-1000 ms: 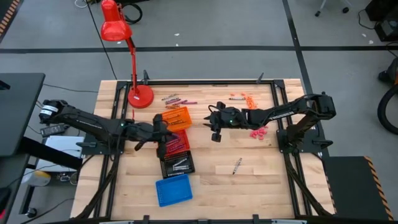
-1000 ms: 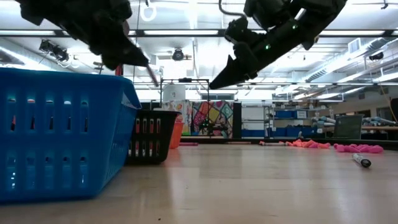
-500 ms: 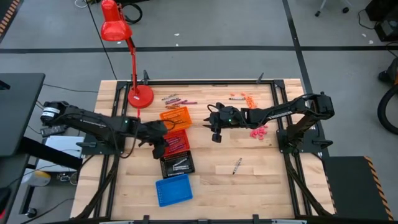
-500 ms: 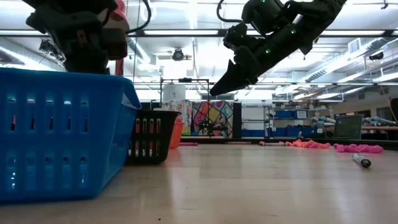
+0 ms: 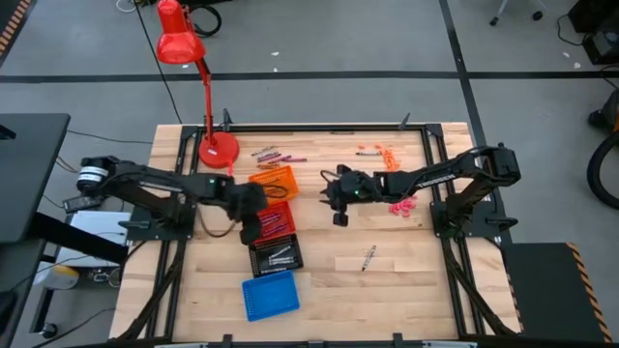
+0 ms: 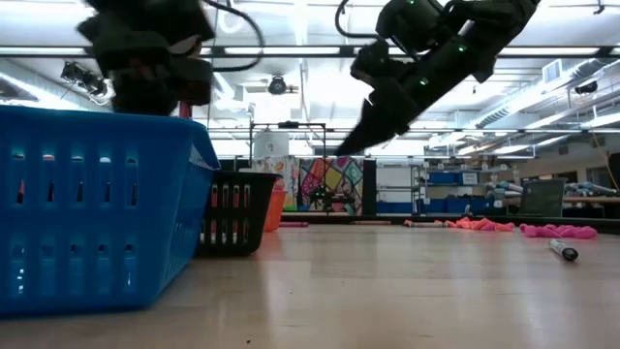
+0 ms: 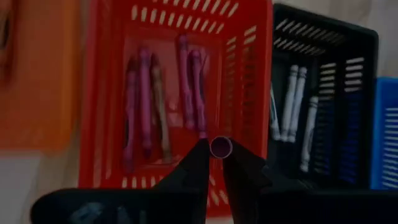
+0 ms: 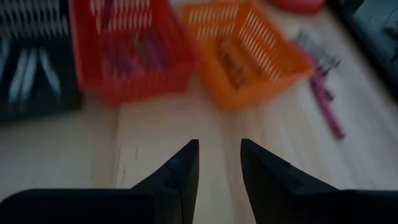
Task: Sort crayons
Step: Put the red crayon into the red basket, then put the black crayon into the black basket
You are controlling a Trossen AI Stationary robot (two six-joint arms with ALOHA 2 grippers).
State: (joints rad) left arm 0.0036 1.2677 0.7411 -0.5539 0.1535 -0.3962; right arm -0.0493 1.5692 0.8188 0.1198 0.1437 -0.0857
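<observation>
No text, label, brand, number or sign can be read in any of the views. The trays, the crayons, the red lamp and the arms bear no legible marking, and the coloured panel far across the room in the low view shows no readable words.

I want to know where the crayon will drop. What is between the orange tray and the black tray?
The red tray sits between the orange tray and the black tray, seen in the left wrist view, with crayons inside.
</observation>
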